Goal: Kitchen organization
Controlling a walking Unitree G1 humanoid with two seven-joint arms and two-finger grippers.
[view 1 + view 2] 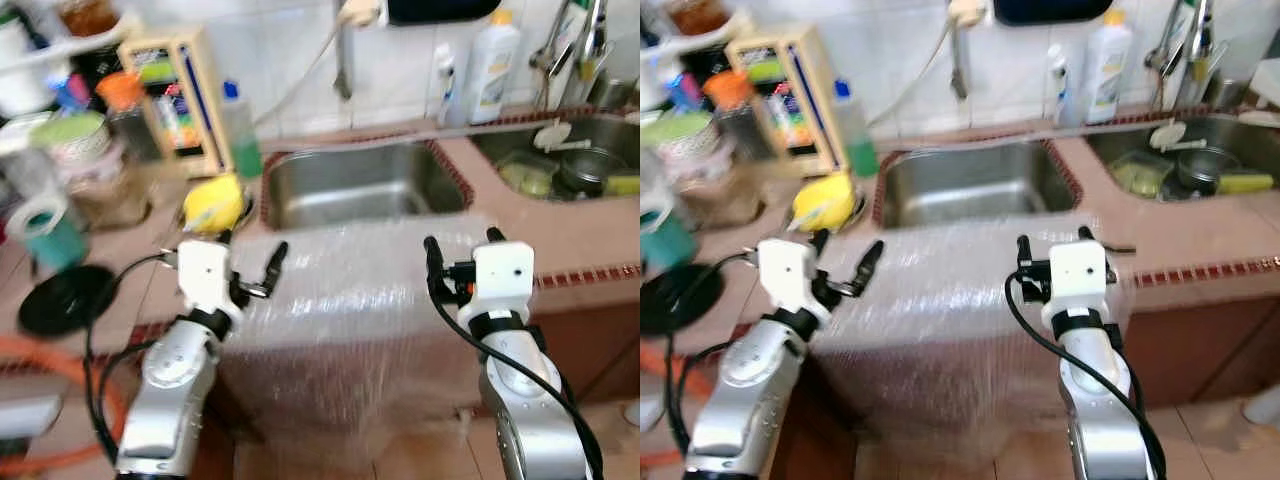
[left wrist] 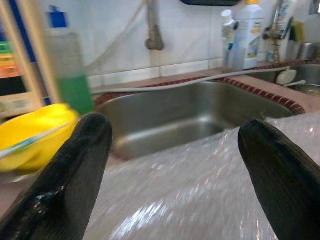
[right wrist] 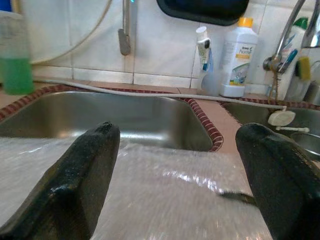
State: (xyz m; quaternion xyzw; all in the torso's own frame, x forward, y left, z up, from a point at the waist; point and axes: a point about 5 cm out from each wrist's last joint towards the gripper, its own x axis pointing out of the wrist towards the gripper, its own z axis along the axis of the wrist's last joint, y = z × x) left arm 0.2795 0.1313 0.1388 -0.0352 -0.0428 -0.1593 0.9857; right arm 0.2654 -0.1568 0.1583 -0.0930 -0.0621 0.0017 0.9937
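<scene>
Across the middle of the frame a sheet of bubble wrap [image 1: 350, 290] drapes over the front edge of the desk [image 1: 560, 240], just before the steel sink [image 1: 360, 185], with a yellow bowl [image 1: 212, 203] at its upper left corner. Being slick and loose, it could slide off to the floor if tugged from one side only. Both the left claw [image 1: 250, 262] and right claw [image 1: 462, 248] hover over it, spread wide and empty.

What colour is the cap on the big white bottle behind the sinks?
Orange cap on the white bottle; right wrist view shows it best.
</scene>
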